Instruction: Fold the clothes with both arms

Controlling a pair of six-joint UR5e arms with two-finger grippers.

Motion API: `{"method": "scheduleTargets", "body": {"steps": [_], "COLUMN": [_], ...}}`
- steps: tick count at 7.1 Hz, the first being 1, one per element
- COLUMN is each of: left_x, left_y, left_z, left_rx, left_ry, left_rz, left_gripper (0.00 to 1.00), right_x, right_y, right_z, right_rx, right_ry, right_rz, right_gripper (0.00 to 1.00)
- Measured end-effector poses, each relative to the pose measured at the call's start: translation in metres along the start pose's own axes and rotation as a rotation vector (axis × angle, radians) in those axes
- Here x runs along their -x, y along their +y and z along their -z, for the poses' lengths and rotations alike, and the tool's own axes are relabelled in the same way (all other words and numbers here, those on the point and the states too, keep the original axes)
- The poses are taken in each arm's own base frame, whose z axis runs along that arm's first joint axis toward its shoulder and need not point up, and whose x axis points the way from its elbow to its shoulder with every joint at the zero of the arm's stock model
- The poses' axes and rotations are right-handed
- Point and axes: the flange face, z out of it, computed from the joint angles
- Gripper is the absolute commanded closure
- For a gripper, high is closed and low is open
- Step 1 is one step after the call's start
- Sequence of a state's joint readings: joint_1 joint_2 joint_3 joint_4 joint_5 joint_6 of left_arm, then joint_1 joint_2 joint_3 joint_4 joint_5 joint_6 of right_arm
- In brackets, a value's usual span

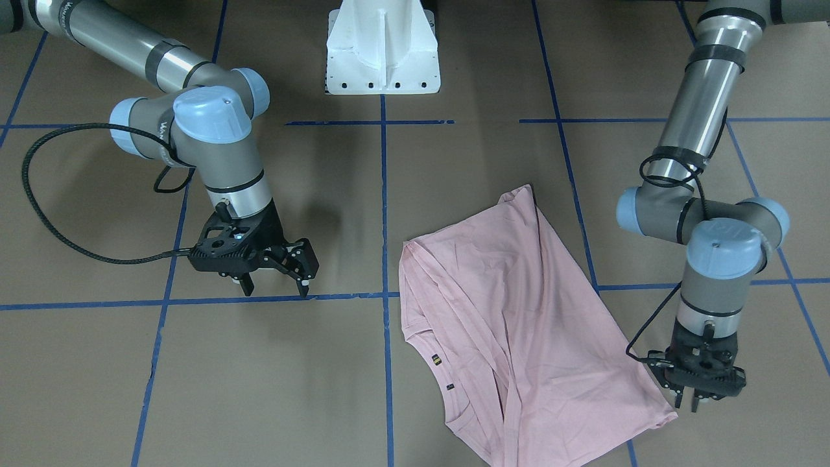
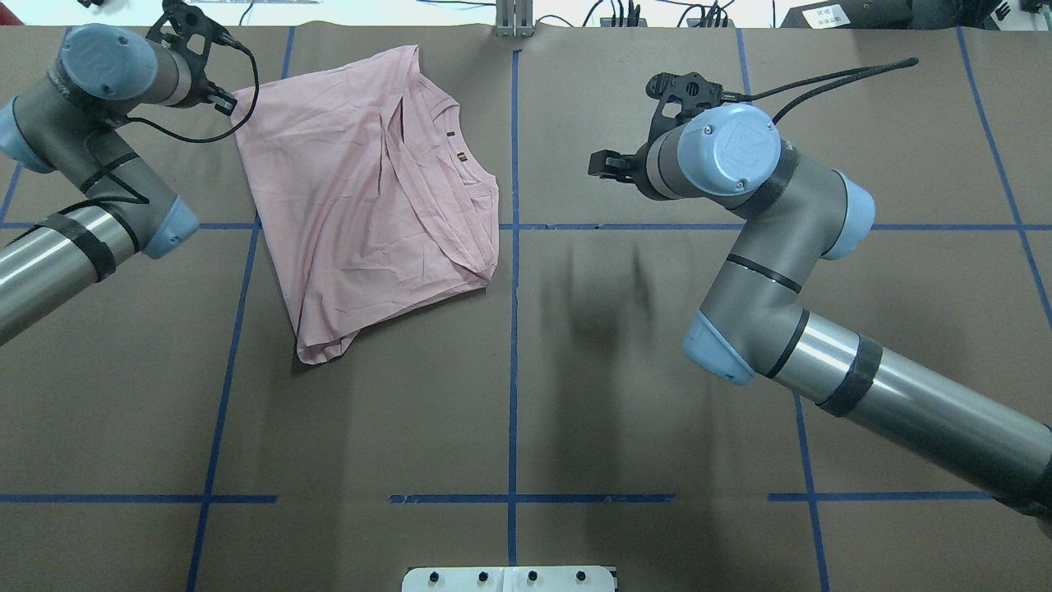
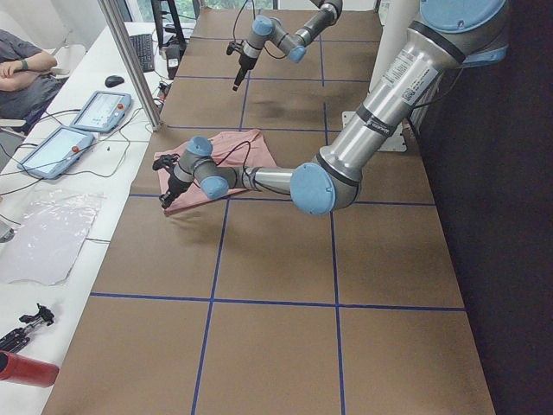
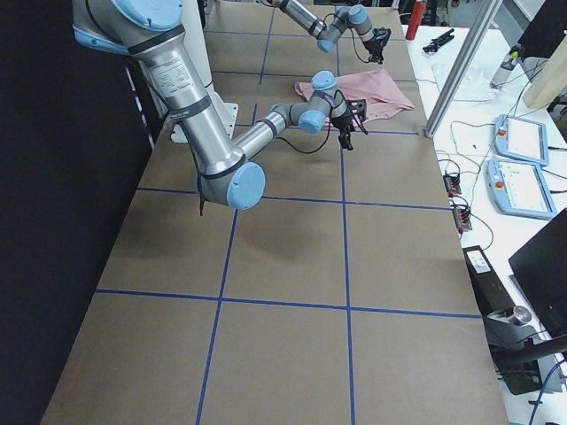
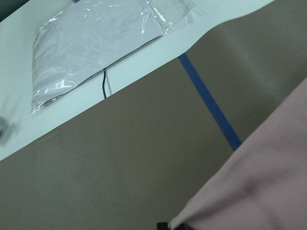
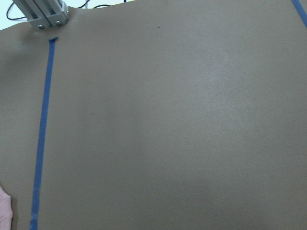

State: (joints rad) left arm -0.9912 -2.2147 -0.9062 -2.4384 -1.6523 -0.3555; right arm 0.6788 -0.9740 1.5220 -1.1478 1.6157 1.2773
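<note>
Starting at the left arm's fingers (image 1: pixel 678 400), you will find them pointing down at the outermost corner (image 1: pixel 666 415) of the T-shirt (image 1: pixel 519 311), just beside its hem and on the side away from the middle of the table (image 1: pixel 259 389). They stand close together, far narrower than the other pair. No view shows whether cloth is pinched between them or whether they only hover at the edge, so you cannot tell. The left wrist camera gives you mostly bare table, with pink fabric in its lower corner. The right arm's fingers (image 1: pixel 303 283) are spread wide and hold nothing. They hang over bare table, well apart from the shirt and across the central blue tape line (image 1: pixel 384 194) from it. The left arm is therefore much the nearer. The garment lies wholly on that arm's half, out toward the table edge away from the white pedestal base (image 1: pixel 382 52). From the right arm the shirt lies sideways past the centre line, with the neckline (image 1: pixel 436 360) side as its closest part. The shirt's long axis runs roughly from that outer table edge back toward the base, skewed against the tape grid — so a two-arm fold would probably need you to bring the right arm over first. The shirt is pale pink with a plain side up and no print showing. It is rumpled, with one panel lapped diagonally over the body and the end nearest the base bunched to a narrow point.
</note>
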Motion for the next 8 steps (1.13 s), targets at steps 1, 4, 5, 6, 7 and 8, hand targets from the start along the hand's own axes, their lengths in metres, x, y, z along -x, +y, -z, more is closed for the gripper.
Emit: {"method": "scheduleTargets", "body": {"steps": [1,4,5,6,7,8], "left_x": [0.006,0.006,0.006,0.005,0.005,0.005], "left_y": [0.005,0.004,0.003,0.003,0.003,0.002], "left_z": [0.007,0.02,0.022,0.022,0.023,0.023], "left_rx": [-0.015,-0.037,-0.04,-0.042,-0.042,-0.042], "left_ry": [0.02,0.042,0.044,0.045,0.046,0.046], "left_rz": [-0.014,-0.014,-0.012,-0.012,-0.011,-0.01], "left_gripper": [0.0,0.0,0.0,0.0,0.0,0.0], "right_x": [0.012,0.09,0.118,0.142,0.161,0.178], "right_y": [0.009,0.025,0.032,0.044,0.06,0.07], "right_z": [0.001,-0.014,-0.026,-0.035,-0.04,-0.044], "right_rx": [-0.007,0.058,0.08,0.098,0.112,0.123], "right_ry": [-0.015,0.073,0.102,0.118,0.125,0.128], "right_rz": [0.01,0.027,0.021,0.006,-0.007,-0.016], "right_gripper": [0.02,0.01,0.04,0.12,0.12,0.15]}}
